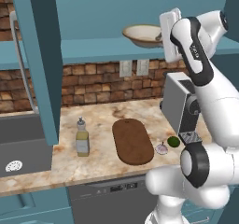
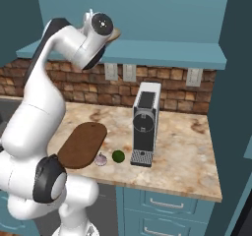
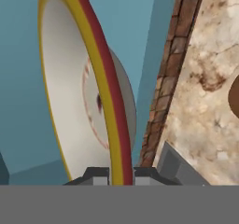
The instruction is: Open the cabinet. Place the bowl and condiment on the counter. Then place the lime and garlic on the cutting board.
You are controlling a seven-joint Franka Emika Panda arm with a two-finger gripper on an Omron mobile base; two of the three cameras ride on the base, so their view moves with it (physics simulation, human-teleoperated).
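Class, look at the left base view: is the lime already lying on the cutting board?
No. The lime rests on the counter beside the garlic, just right of the cutting board.

A: Bowl (image 1: 142, 35) is seen up on cabinet (image 1: 93, 48) shelf, above counter (image 1: 102, 120).

B: Yep. Condiment (image 1: 82, 137) is found left of cutting board (image 1: 132, 141); garlic (image 1: 161, 149) & lime (image 1: 173, 141) right of it, coffee machine (image 2: 143, 124) beyond.

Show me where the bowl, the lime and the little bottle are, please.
bowl (image 1: 142, 34): left base view, cream inside, up in the cabinet.
lime (image 2: 118, 156): right base view, middle of the green fruit.
bottle (image 1: 82, 141): left base view, its yellowish body.
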